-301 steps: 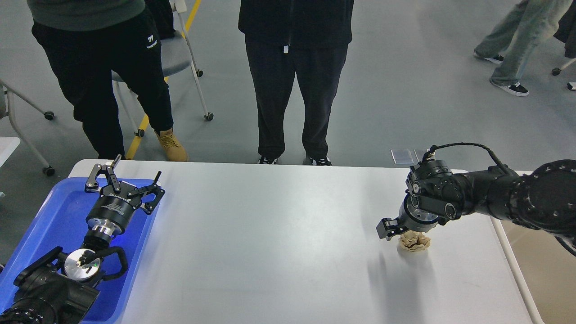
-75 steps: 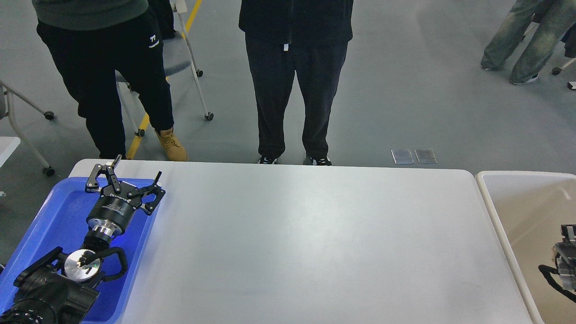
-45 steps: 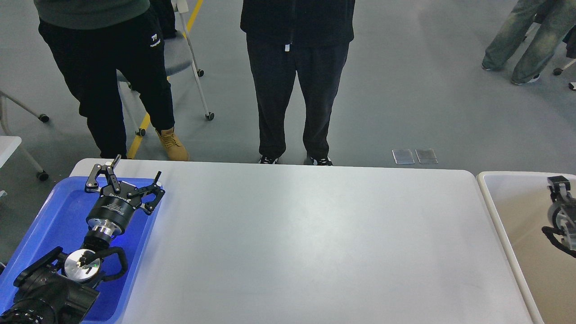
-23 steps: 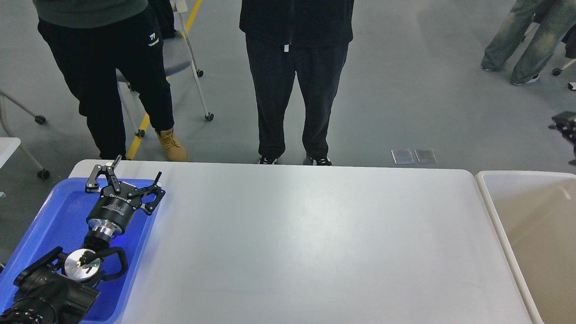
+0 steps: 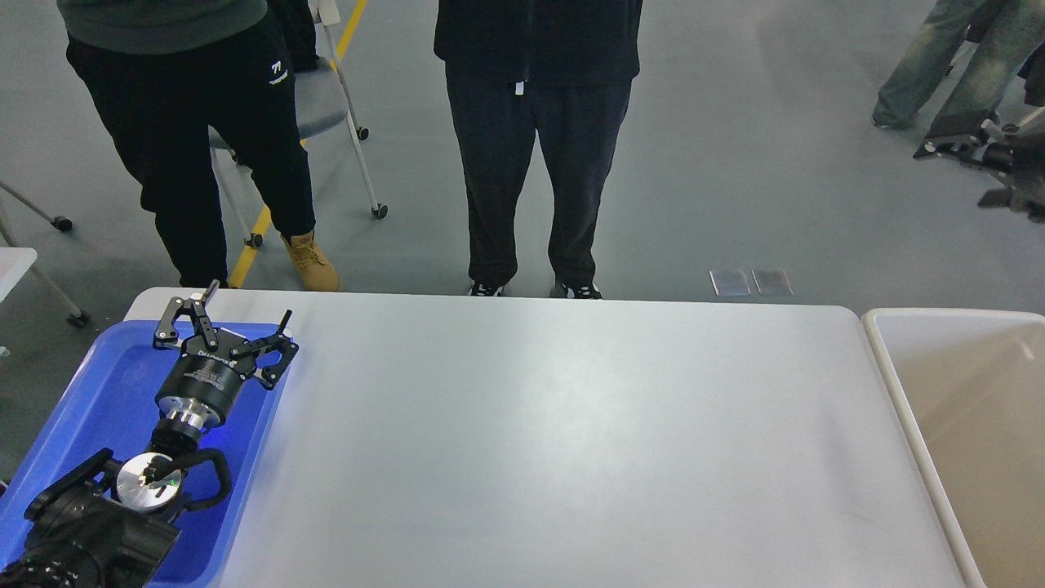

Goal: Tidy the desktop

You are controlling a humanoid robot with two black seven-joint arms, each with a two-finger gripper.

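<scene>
The desktop (image 5: 571, 425) is a wide, light grey-white tabletop, and nothing lies on its bare surface. My left gripper (image 5: 245, 314) is open and empty, hovering over the far end of the blue tray (image 5: 90, 392) at the table's left edge. My right gripper (image 5: 955, 175) is raised high at the right edge of the view, above the floor beyond the tub. Its fingers look spread and hold nothing.
A beige tub with a white rim (image 5: 886, 359) stands against the table's right end; no contents show in its visible part. Two people (image 5: 539, 139) stand at the far edge of the table, beside a rolling chair (image 5: 326, 98).
My right gripper has risen out of the beige tub and moved up and away to the upper right. The crumpled beige item it held on the table earlier no longer shows. The left arm is still.
</scene>
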